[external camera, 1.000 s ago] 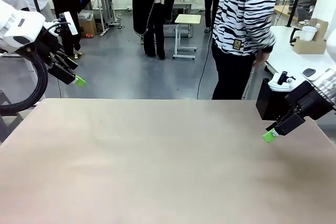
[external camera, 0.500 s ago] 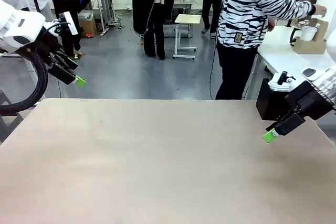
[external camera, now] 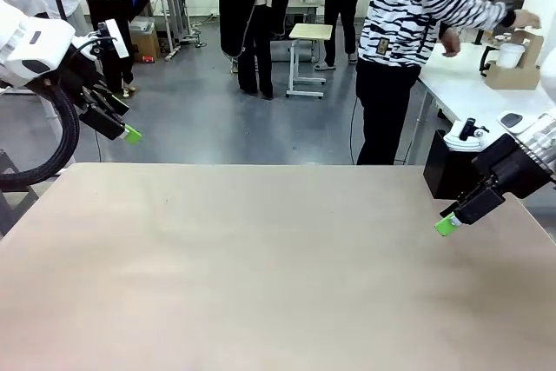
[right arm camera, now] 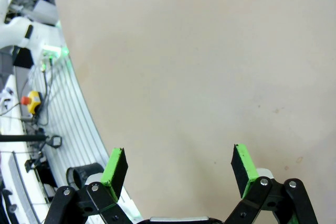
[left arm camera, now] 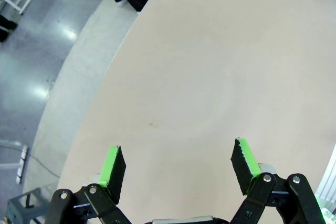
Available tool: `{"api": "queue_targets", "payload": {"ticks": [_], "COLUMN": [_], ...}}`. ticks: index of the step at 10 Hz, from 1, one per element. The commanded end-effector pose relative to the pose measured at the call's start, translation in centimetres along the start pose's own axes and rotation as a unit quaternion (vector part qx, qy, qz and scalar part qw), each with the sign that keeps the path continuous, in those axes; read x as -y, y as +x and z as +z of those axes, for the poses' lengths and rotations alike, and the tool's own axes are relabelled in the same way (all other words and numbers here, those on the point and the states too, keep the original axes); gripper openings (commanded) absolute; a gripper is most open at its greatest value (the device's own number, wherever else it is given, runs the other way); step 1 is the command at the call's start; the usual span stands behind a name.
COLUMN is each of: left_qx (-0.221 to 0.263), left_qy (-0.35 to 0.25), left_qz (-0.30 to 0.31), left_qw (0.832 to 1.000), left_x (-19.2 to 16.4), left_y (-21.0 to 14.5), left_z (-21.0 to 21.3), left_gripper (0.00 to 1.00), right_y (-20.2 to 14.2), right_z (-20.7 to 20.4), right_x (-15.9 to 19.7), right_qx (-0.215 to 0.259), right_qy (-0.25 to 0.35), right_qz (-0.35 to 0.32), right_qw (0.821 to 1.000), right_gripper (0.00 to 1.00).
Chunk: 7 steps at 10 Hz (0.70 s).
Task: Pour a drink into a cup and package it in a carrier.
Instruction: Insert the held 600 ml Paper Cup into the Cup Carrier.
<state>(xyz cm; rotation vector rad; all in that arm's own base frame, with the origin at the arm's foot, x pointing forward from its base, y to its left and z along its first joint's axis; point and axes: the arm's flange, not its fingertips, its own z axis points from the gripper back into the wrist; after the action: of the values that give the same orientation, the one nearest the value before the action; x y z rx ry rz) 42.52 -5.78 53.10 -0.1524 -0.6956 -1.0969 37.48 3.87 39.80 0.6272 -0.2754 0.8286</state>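
Bright, even overhead light; floor glare; wide-angle bending at wrist-view edges.

The person has stepped right and turned to the side table. Their hand now reaches the carrier.

A broad beige desk fills the foreground of a busy workshop. Beyond its far edge lies a glossy grey floor reflecting overhead light. A small pale stool on metal legs stands mid-room, a white side table runs along the right, and several people stand about farther back.
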Motion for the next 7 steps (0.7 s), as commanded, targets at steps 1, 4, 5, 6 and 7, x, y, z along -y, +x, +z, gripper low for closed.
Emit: {"api": "queue_targets", "payload": {"ticks": [1, 4, 5, 6, 7], "left_qx": [0.003, 0.003, 0.003, 0.003, 0.003], "left_qy": [-0.003, -0.003, -0.003, -0.003, -0.003], "left_qz": [0.0, 0.0, 0.0, 0.0, 0.0], "left_qw": [1.0, 1.0, 1.0, 1.0, 1.0], "left_x": [-0.05, -0.05, -0.05, -0.05, -0.05], "left_y": [-0.05, -0.05, -0.05, -0.05, -0.05], "left_z": [-0.03, -0.03, -0.03, -0.03, -0.03], "left_gripper": [1.0, 1.0, 1.0, 1.0, 1.0], "right_y": [-0.26, -0.26, -0.26, -0.26, -0.26], "right_z": [-0.1, -0.1, -0.1, -0.1, -0.1], "right_x": [0.16, 0.16, 0.16, 0.16, 0.16], "right_qx": [0.012, 0.012, 0.012, 0.012, 0.012], "right_qy": [0.007, 0.007, 0.007, 0.007, 0.007], "right_qz": [0.01, 0.01, 0.01, 0.01, 0.01], "right_qw": [1.0, 1.0, 1.0, 1.0, 1.0], "right_gripper": [1.0, 1.0, 1.0, 1.0, 1.0]}}
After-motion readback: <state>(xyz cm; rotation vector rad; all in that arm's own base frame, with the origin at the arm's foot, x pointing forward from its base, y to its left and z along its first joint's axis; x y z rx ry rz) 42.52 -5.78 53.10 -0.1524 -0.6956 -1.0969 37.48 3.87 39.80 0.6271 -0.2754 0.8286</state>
